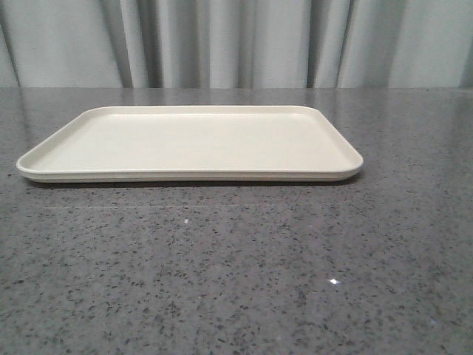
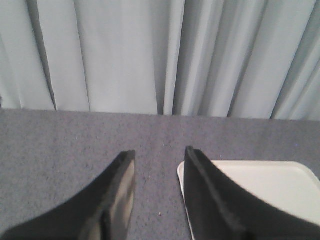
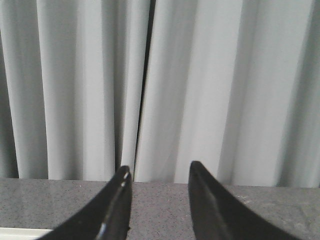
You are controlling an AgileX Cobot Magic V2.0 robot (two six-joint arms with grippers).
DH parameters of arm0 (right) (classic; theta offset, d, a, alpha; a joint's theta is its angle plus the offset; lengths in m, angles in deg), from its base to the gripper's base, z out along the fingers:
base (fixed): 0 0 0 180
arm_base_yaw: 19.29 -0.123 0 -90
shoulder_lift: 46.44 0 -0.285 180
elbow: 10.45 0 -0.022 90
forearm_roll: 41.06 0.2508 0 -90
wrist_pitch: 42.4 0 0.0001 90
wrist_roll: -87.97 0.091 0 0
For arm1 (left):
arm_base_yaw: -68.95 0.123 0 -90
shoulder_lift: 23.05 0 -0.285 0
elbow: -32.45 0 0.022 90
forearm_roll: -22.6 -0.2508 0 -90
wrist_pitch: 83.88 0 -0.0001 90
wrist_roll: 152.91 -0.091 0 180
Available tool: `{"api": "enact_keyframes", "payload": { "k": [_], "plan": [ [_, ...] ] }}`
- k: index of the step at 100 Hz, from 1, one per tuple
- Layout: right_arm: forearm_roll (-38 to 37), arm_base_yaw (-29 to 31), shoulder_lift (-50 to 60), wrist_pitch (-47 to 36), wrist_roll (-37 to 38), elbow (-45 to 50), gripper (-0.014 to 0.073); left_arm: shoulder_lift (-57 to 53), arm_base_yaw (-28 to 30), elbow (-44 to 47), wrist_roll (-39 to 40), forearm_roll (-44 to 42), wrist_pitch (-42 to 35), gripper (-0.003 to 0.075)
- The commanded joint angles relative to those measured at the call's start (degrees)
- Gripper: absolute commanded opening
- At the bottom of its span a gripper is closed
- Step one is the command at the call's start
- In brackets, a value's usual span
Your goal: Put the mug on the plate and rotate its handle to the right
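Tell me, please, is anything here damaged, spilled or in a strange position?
Nothing looks damaged or spilled. The plate lies flat on the grey table. One oddity: no mug shows in any view. Left gripper and right gripper are both open and hold nothing.

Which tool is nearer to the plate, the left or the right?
Left. The left tool hangs open beside the plate's end, one finger overlapping its rim. The right tool, also open, shows only a sliver of plate off to one side.
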Motion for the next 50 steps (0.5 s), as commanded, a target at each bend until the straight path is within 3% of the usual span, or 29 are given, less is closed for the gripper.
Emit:
{"api": "enact_keyframes", "payload": {
  "k": [1, 50],
  "plan": [
    [-0.22, 0.35, -0.95, -4.37, -0.26, -1.80, 0.0300, 3.16, 0.05, -4.28, -0.07, 0.84, 2.74, 0.0305],
    [-0.21, 0.35, -1.61, -4.31, -0.26, -1.86, 0.0300, 18.24, 0.05, -21.86, -8.09, -0.71, 26.76, 0.0307]
  ]
}}
